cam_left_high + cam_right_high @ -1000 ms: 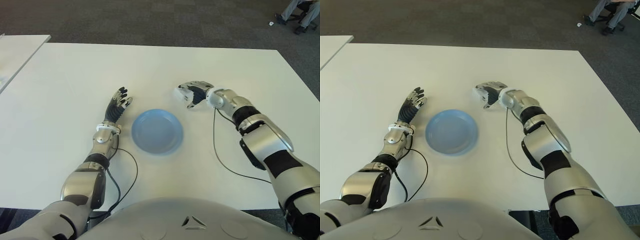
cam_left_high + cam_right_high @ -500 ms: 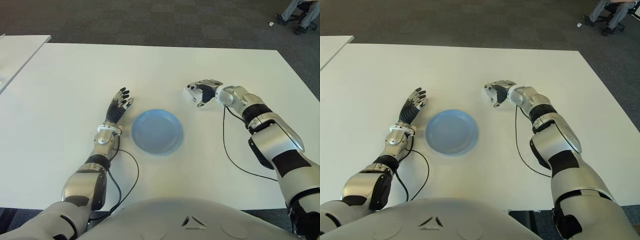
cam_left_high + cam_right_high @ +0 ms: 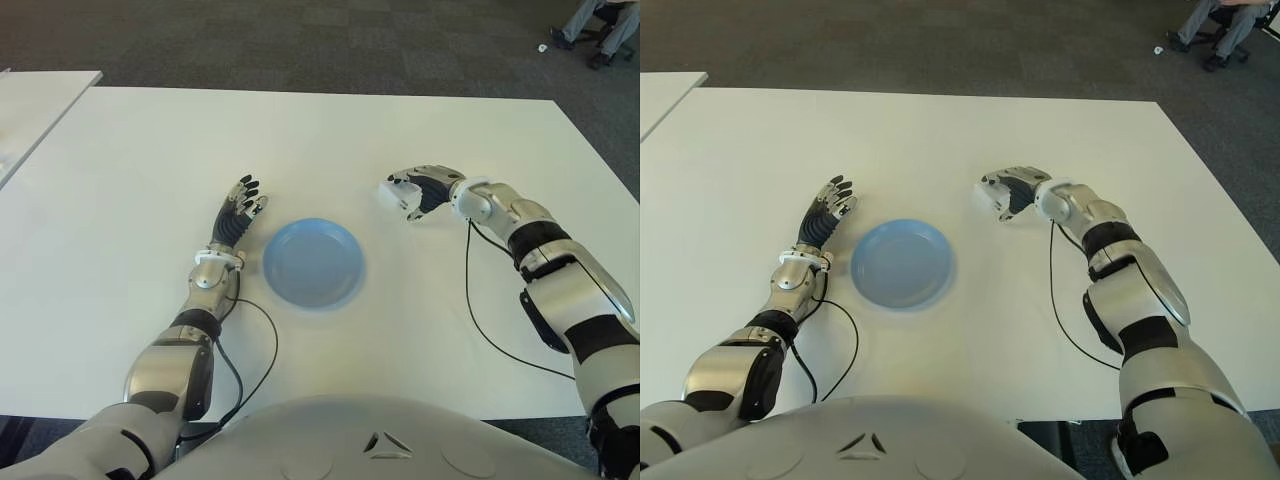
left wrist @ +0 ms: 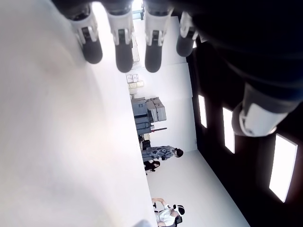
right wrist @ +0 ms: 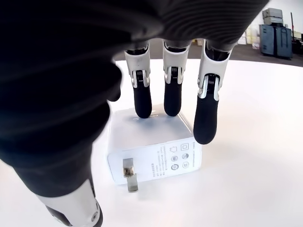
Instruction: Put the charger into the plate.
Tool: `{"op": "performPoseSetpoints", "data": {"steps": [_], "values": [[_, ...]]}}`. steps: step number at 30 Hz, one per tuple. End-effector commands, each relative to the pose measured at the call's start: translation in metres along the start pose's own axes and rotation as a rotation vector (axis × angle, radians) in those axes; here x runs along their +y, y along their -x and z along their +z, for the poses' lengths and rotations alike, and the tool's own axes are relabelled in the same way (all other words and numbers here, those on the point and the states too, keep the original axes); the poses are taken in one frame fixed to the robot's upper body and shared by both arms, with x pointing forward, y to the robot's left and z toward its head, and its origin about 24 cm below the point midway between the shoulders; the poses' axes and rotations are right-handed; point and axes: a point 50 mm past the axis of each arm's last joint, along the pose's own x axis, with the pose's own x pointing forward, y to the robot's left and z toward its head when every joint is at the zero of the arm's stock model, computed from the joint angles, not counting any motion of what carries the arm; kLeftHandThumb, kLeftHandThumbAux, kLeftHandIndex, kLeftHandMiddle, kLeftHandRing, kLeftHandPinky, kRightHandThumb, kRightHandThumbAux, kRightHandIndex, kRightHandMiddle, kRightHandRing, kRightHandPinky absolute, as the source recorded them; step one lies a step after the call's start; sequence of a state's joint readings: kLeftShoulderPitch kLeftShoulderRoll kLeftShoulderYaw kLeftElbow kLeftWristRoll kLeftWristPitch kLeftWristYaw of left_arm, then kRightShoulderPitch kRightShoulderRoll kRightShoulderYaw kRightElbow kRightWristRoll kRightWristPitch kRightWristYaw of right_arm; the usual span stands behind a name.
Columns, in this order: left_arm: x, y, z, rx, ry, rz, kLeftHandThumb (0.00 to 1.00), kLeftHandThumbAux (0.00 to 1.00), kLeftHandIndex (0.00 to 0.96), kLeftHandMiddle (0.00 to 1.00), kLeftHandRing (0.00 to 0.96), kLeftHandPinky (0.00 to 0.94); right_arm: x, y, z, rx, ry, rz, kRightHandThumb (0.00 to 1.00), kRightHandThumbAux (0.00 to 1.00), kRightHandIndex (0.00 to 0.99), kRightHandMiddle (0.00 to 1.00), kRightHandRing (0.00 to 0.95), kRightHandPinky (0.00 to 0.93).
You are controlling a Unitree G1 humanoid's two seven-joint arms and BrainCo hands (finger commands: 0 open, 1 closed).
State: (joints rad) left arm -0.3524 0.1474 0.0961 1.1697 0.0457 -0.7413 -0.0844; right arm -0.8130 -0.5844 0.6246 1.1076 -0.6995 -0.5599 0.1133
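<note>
The right robot hand (image 3: 425, 190) has its fingers curled on the white charger (image 5: 151, 149), at 2 o'clock from the blue plate (image 3: 314, 262), well apart from its rim. The left robot hand (image 3: 237, 212), fingers spread, shows at 10 o'clock beside the plate. The white desk (image 3: 330, 140) is bare toward its far edge, with dark carpet (image 3: 300, 40) beyond.

A white, boxy charger (image 5: 151, 144) with printed marks and metal prongs on one end face is seen on the white table, well apart from the plate, on the robot's right of it. A round, shallow, light blue plate (image 3: 313, 262) is set flat near the table's middle, with nothing in it.
</note>
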Motion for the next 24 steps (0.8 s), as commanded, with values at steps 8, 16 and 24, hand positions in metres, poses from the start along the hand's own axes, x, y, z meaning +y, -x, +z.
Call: {"op": "performPoseSetpoints", "data": {"steps": [8,16,24], "values": [[-0.011,0.021,-0.031,0.167,0.019,-0.022,0.000,0.463,0.045,0.150,0.141,0.144,0.048,0.019,-0.003,-0.056,0.005,0.201,0.000,0.831,0.096,0.257,0.313,0.369],[-0.011,0.021,-0.032,0.183,0.008,-0.019,0.000,0.465,0.040,0.153,0.145,0.148,0.050,0.031,0.001,-0.095,-0.007,0.177,0.000,0.841,0.105,0.182,0.215,0.269],[-0.012,0.020,-0.034,0.211,-0.006,-0.016,0.000,0.475,0.040,0.154,0.144,0.134,0.056,0.060,0.019,-0.211,0.043,0.125,0.000,0.863,0.100,0.163,0.165,0.181]]}}
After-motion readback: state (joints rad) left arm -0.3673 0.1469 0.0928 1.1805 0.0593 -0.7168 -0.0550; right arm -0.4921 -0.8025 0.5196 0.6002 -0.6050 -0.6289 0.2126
